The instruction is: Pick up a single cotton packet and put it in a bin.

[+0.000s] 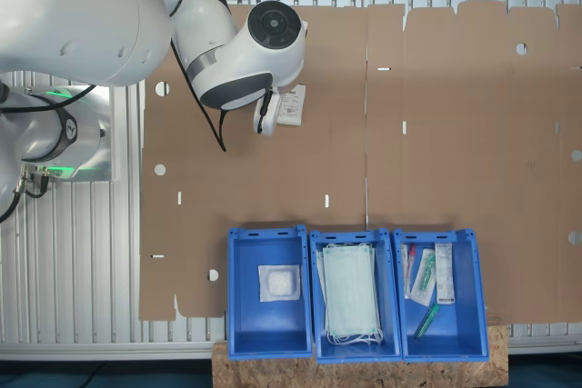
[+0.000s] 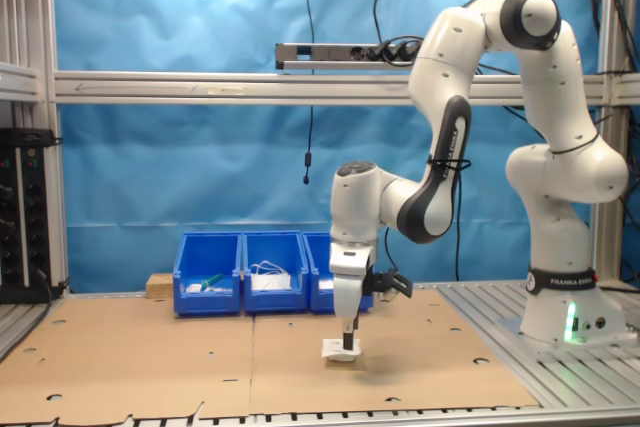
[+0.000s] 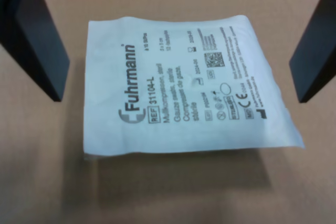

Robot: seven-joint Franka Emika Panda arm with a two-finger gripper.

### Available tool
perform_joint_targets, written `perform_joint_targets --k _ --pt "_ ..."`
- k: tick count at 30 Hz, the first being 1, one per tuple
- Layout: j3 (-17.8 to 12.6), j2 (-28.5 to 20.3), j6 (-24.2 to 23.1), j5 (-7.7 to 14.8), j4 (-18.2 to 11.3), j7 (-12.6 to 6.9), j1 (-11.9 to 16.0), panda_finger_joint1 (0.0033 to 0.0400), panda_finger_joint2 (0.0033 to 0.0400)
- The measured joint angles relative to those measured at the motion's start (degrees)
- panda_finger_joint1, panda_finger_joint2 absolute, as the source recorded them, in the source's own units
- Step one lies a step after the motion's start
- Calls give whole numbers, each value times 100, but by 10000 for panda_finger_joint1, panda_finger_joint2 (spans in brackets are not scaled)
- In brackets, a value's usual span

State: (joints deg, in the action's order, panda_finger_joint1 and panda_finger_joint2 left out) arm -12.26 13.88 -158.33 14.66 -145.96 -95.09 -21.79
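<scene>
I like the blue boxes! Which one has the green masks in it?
The middle bin of the three holds the pale green masks. One neighbour holds a white square packet, the other slim wrapped instruments.

Three blue bins are counted in the first exterior view: one at 6 o'clock, one at 5 o'clock, one at 4 o'clock. One cotton packet is counted on the cardboard at 11 o'clock. One plain white padded packet is recorded. One stack of green masks is recorded. One arm is noted.
</scene>
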Motion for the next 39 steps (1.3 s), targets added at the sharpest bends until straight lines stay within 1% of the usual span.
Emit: perform_joint_targets --k 1,2,12,21,32,33,39 --pt "0 15 0 0 14 -44 5 400 400" --pt "0 15 0 0 14 -44 5 400 400" --pt "-2 106 0 0 142 -456 88 400 400" --pt "-3 297 -43 0 184 -684 158 400 400" --pt "-3 664 -355 0 187 -872 173 400 400" --pt "-3 676 -413 0 192 -910 175 400 400" --pt "-4 710 -530 0 204 -964 186 400 400"
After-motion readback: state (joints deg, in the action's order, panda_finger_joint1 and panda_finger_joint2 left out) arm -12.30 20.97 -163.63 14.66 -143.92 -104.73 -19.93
